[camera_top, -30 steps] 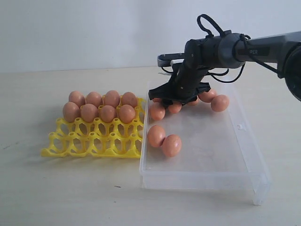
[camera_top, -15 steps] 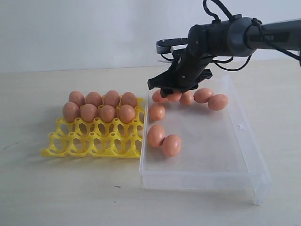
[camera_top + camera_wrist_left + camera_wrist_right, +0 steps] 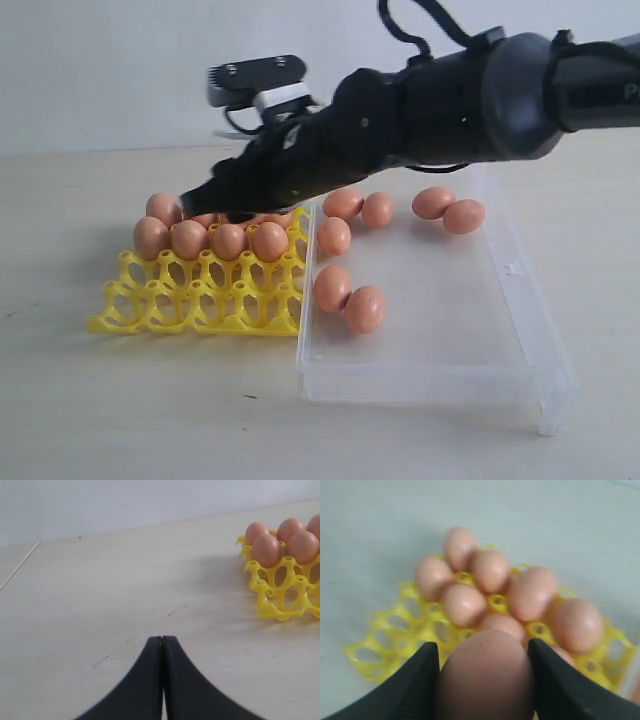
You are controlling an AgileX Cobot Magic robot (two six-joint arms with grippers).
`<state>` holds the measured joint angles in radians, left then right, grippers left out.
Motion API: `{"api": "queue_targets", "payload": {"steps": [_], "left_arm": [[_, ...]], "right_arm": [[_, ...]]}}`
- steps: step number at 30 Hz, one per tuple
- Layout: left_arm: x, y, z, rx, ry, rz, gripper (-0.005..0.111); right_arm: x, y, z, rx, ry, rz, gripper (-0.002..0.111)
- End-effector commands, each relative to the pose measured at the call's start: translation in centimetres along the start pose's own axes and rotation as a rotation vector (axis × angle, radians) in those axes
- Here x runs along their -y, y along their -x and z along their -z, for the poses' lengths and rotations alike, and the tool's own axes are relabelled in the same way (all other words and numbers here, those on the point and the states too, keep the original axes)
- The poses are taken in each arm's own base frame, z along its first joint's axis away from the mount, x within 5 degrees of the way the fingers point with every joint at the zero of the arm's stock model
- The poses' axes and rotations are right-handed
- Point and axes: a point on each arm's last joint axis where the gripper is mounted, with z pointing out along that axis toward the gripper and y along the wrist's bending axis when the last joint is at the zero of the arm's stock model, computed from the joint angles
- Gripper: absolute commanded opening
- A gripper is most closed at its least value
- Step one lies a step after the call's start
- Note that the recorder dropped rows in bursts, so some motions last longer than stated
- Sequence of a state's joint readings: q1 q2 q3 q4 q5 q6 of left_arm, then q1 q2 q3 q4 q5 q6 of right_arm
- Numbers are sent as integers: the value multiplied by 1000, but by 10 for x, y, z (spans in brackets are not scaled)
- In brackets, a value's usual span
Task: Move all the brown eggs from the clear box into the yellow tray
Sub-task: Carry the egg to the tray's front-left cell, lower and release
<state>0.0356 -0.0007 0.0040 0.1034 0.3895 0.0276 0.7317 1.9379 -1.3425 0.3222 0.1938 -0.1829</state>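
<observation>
Starting at the left: find the left end effector (image 3: 162, 647) pressed together and empty, well above the surface (image 3: 100, 580), off to the left of the yellow tray (image 3: 150, 310). Over the tray's filled far rows, see the right end effector (image 3: 483, 655) clamped across the middle of one brown egg (image 3: 485, 680). Further right, count seven eggs (image 3: 365, 308) loose in the clear box (image 3: 430, 385). Treat each as light, smooth, rigid yet brittle; grip gently across the waist and lower into a free near cup.
</observation>
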Motion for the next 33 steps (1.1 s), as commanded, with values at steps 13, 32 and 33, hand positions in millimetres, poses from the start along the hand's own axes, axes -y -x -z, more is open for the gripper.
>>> {"api": "queue_targets", "payload": {"steps": [13, 32, 33], "left_arm": [[0, 2, 0, 13, -6, 6, 0], [0, 2, 0, 13, -6, 6, 0], [0, 2, 0, 13, -6, 6, 0]], "right_arm": [[-55, 2, -99, 42, 122, 88, 0], [-42, -3, -147, 9, 128, 0, 0], [-41, -3, -147, 10, 125, 3, 0]]}}
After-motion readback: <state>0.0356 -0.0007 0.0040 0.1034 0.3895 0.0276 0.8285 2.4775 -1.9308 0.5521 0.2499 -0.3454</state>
